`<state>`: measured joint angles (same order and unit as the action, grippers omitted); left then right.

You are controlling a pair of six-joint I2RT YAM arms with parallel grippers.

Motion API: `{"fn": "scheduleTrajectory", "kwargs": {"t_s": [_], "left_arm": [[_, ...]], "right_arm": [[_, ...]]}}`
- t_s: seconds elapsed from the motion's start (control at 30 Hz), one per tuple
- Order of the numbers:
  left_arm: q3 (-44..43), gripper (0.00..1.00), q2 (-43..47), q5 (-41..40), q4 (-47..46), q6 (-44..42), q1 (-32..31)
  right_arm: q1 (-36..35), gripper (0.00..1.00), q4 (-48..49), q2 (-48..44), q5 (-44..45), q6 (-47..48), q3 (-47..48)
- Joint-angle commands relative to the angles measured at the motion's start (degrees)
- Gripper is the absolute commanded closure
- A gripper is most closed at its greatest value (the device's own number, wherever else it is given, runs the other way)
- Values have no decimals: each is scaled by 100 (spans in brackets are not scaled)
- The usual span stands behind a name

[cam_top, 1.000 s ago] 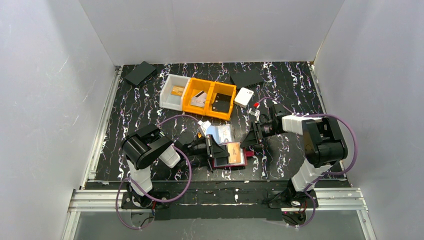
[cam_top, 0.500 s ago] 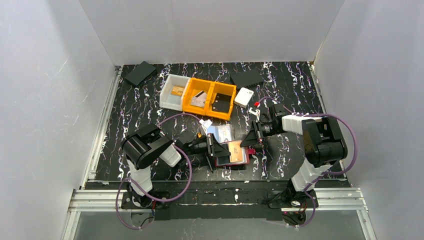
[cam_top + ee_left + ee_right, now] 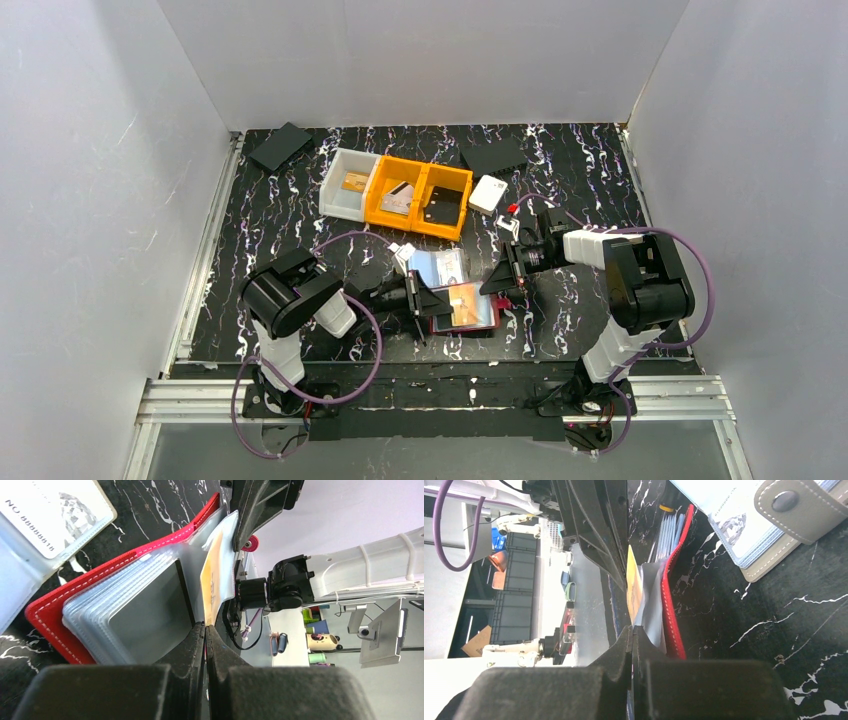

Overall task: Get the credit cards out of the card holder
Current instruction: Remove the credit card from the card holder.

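The red card holder (image 3: 494,319) lies open between both arms, its clear sleeves fanned out (image 3: 125,615). One sleeve stands up with an orange credit card (image 3: 212,585) partly inside. My left gripper (image 3: 205,626) is shut on that card's edge, at the holder's left side (image 3: 430,300). My right gripper (image 3: 632,628) is shut on the clear sleeve's edge, at the holder's right side (image 3: 498,286). A grey card shows in the top sleeve of the stack (image 3: 150,605).
A grey snap-flap wallet with a light blue card (image 3: 441,266) lies just behind the holder. Farther back stand a white bin (image 3: 347,183) and two orange bins (image 3: 420,197) with cards, a white box (image 3: 487,193), and black pads (image 3: 280,146).
The orange card has moved left, partly out of its sleeve. The holder has shifted slightly to the right. The left gripper stayed shut.
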<state>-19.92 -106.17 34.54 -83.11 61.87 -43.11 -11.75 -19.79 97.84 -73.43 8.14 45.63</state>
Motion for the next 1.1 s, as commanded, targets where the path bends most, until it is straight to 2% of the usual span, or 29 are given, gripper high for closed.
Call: {"fn": "scheduleTrajectory", "kwargs": {"t_s": [0.0, 0.3, 0.37, 0.47, 0.7, 0.9, 1.0, 1.07], "left_arm": [[112, 100, 267, 109, -118, -192, 58], [565, 100, 711, 59, -100, -268, 296], [670, 100, 791, 40, -100, -288, 325], [816, 100, 881, 14, -96, -320, 341], [819, 100, 1328, 188, -59, -239, 319], [393, 100, 1402, 455, 77, -217, 196], [130, 100, 1248, 589, 219, -230, 151], [-35, 100, 1134, 681, 261, -204, 120]], "right_arm": [[32, 99, -87, 52, 73, 142, 201], [41, 97, -459, 63, 1442, 446, 340], [41, 90, -476, 28, 1508, 462, 361], [41, 71, -652, -41, 1541, 634, 446], [52, 32, -1499, -579, 1247, 1710, 684], [-12, 10, -1926, -931, 740, 2393, 702], [-151, 3, -2726, -835, 467, 3121, 875], [-307, 2, -3120, -723, 441, 3499, 978]]}}
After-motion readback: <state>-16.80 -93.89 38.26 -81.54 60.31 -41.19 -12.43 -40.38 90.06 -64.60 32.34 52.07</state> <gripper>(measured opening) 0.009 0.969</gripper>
